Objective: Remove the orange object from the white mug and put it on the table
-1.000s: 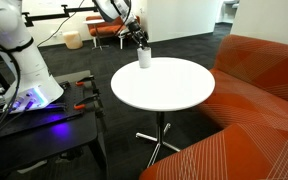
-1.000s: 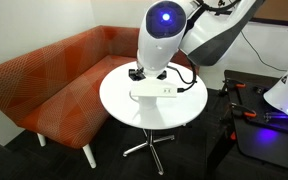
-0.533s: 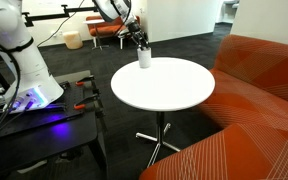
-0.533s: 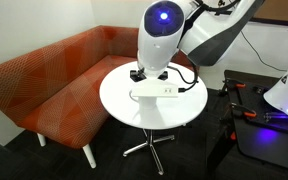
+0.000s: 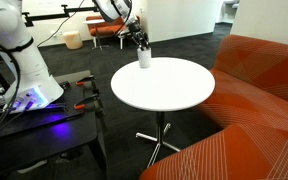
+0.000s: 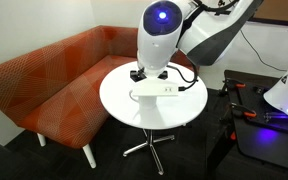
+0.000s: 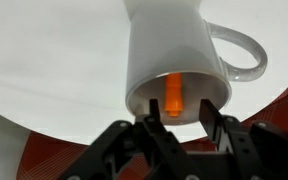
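Note:
In the wrist view I look down into the white mug (image 7: 184, 50), handle to the right, on the round white table (image 7: 44, 60). The orange object (image 7: 174, 95) stands inside it, near the middle. My gripper (image 7: 180, 115) hovers at the mug's rim. Its black fingers (image 7: 149, 118) stand apart on either side of the orange piece and do not touch it. In an exterior view the mug (image 5: 144, 58) sits at the far edge of the table (image 5: 169, 90) with the gripper (image 5: 140, 41) right above it. From the opposite side the arm partly hides the mug.
An orange sofa (image 5: 254, 100) curves round one side of the table (image 6: 124, 100). The robot's dark bench (image 5: 39, 125) with red clamps stands on the other side. The big white arm joint (image 6: 162, 35) blocks much of that exterior view. A white oblong thing (image 6: 164, 92) shows over the tabletop there.
Hardly anything has moved. The gripper stays over the mug and the orange piece still rests inside.

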